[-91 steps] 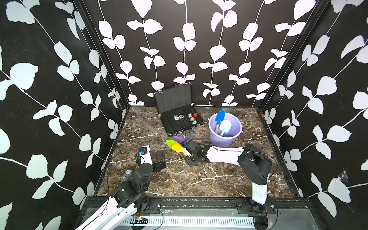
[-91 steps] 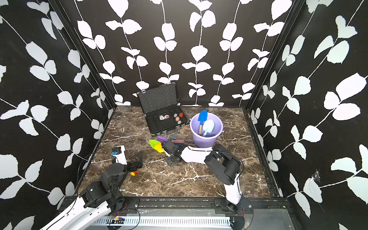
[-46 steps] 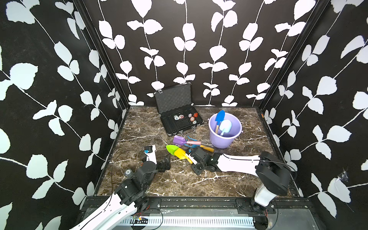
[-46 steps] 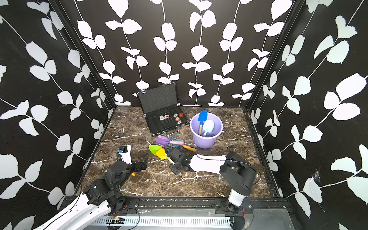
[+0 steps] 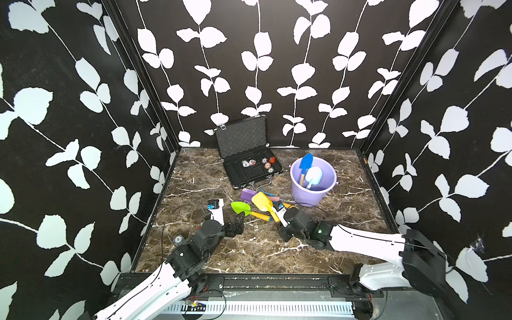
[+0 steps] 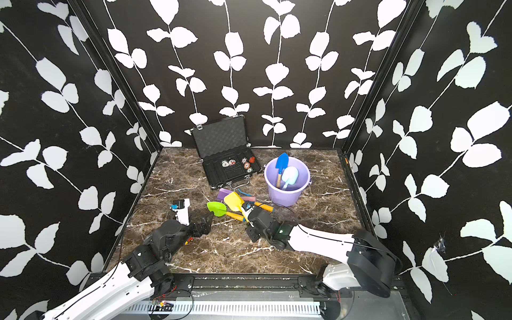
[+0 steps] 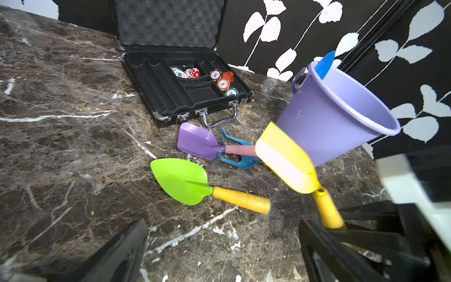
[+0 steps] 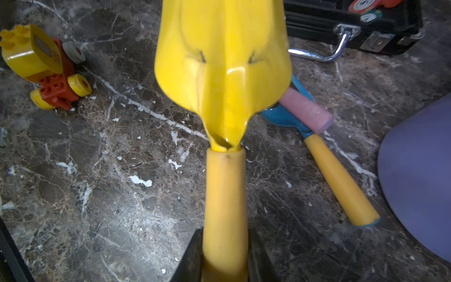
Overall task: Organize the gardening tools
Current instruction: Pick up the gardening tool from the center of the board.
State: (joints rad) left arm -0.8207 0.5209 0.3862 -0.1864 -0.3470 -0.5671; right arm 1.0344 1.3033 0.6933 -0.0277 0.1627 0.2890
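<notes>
Marble bench [image 5: 249, 257]. Open black chip case [image 5: 241, 144] at the rear. Beside it, lilac bucket [image 5: 313, 191] holding blue spade [image 5: 306, 162] and pale-blue scoop [image 5: 314, 176], lower ends hidden inside. Right hand [image 8: 225, 258] clamped on the handle of yellow scoop [image 8: 223, 61], head raised off the bench. Left hand [image 5: 237, 220] spread wide, gripping nothing. Green spade [image 7: 181, 180] lying flat. Purple scoop [image 7: 196, 141] lying across blue claw rake [image 7: 238, 161], which is partly covered. Block car [image 8: 48, 70], almost hidden behind the left arm in both top views.

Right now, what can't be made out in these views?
Toy block car: nearly all behind the left arm in both top views.
Right pincer on the yellow scoop: mostly cut off by the right wrist view's edge.
Blue spade, pale-blue scoop: handle ends hidden by the bucket wall.
Blue claw rake: handle behind the yellow scoop in the left wrist view.
</notes>
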